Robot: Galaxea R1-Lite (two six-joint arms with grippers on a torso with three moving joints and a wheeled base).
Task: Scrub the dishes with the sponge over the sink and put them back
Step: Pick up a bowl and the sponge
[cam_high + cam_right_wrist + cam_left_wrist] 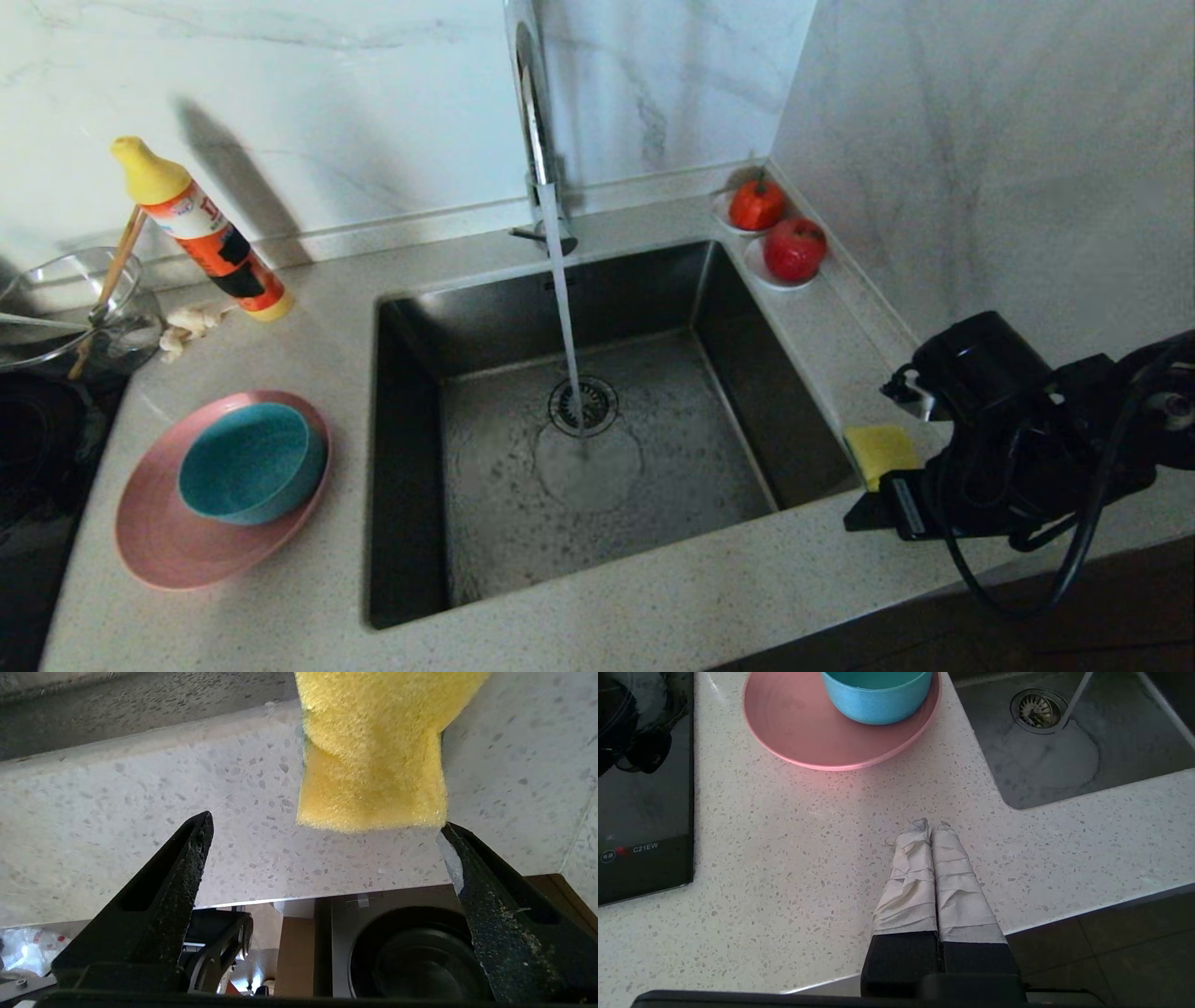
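The yellow sponge lies on the speckled tabletop just right of the sink. The right claw is close up against it with its jaws spread wide and one black fingertip at the sponge's corner, gripping nothing. Water runs from the chrome tap onto the basin floor beside the round drain strainer.

Left of the sink, the teal-blue bowl sits inside the pink plate. Farther back, a clear glass bowl holds the brown chopsticks leaning upright, beside a tilted orange bottle with a yellow cap; its label cannot be read.

The left claw hangs over the tabletop's front edge, its wrapped fingers pressed together. The cooktop beside it reads "C21EW".

Two white saucers in the back right corner each carry one red fruit.
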